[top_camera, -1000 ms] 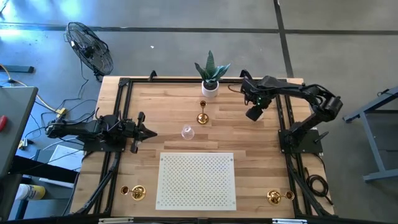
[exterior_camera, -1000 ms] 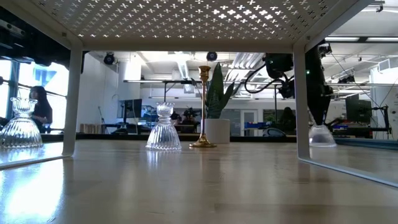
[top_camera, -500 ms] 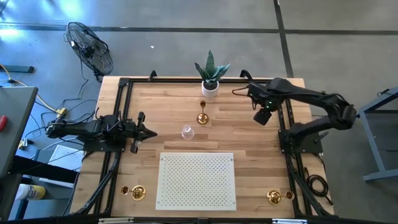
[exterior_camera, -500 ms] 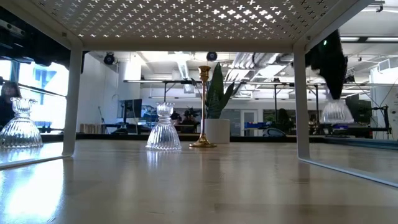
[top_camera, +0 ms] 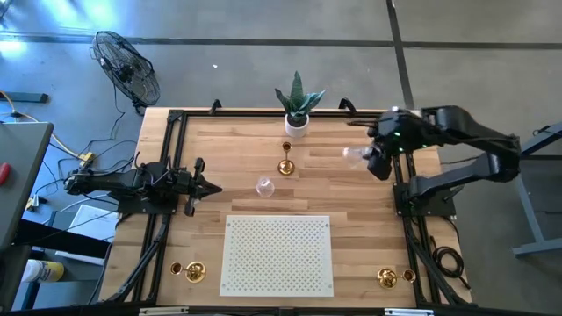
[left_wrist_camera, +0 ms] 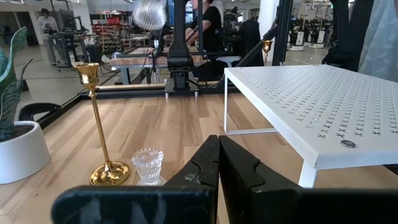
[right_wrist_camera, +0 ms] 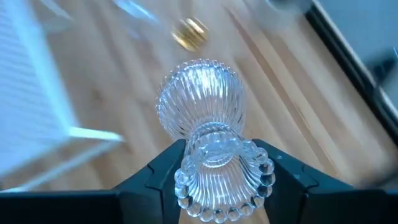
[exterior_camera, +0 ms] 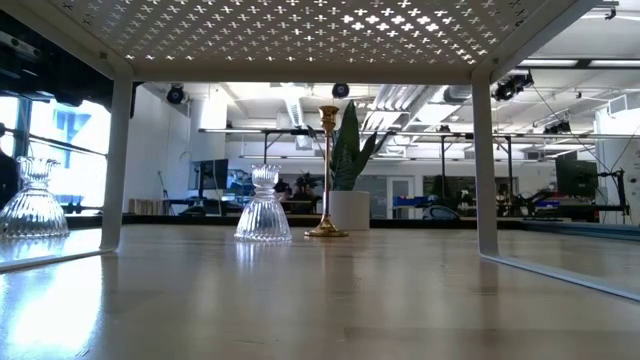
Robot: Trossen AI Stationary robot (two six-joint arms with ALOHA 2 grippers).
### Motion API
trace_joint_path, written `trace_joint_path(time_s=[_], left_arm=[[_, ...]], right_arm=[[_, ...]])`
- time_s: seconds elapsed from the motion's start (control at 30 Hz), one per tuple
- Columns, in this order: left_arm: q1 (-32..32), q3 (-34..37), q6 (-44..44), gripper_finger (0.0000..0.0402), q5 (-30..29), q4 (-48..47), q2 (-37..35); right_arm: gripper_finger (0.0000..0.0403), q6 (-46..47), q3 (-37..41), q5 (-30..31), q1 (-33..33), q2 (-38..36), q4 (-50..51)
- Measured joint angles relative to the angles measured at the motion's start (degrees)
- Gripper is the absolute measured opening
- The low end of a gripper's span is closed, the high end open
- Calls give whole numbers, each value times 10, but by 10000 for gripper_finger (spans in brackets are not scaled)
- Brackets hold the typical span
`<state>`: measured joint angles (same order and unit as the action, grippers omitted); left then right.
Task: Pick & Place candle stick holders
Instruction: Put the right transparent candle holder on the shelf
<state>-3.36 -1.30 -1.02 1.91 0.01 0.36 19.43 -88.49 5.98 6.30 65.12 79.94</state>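
My right gripper (top_camera: 372, 159) is high above the table's far right part, shut on a clear ribbed glass candle stick holder (top_camera: 355, 156), which also shows in the right wrist view (right_wrist_camera: 202, 118) and far off in the left wrist view (left_wrist_camera: 149, 14). My left gripper (top_camera: 213, 187) waits shut and empty at the table's left (left_wrist_camera: 219, 163). A tall gold candlestick (top_camera: 285, 163) and a second glass holder (top_camera: 264, 186) stand on their bases mid-table. Gold holders lie at the near left (top_camera: 189, 270) and near right (top_camera: 389, 278). A third glass holder (exterior_camera: 30, 200) shows at the left of the low view. My right gripper pinches the glass holder between its two fingers at its beaded cup end (right_wrist_camera: 186, 167), one finger on each side. The fingers point mostly down and tilt toward the table's left. The holder is lifted clear of the table, with its flared base (right_wrist_camera: 199, 99) pointing away from the gripper.
A white perforated stand (top_camera: 277, 254) fills the near middle of the table. A white pot with a green plant (top_camera: 297, 121) stands at the far edge. A black frame (top_camera: 399, 175) runs along the table's sides. A fan (top_camera: 127, 70) stands on the floor beyond the far left corner.
My right gripper has lifted the glass holder off the table, up out of the low view, and has gone toward the table's right edge. It has turned, but the holder's base still points mostly down.
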Motion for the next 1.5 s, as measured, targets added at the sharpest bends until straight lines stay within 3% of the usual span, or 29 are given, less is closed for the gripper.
trace_joint_path(time_s=[0.3,0.93,1.23,1.5], left_arm=[[0,0,0,1,0,0,0],[0,0,0,1,0,0,0],[0,0,0,1,0,0,0],[0,0,0,1,0,0,0]], right_arm=[[155,-79,-50,1,-167,27,-157],[155,-146,-53,-57,-301,239,-169],[155,-198,-196,-4,-339,328,-77],[155,-184,-341,-2,-313,420,51]])
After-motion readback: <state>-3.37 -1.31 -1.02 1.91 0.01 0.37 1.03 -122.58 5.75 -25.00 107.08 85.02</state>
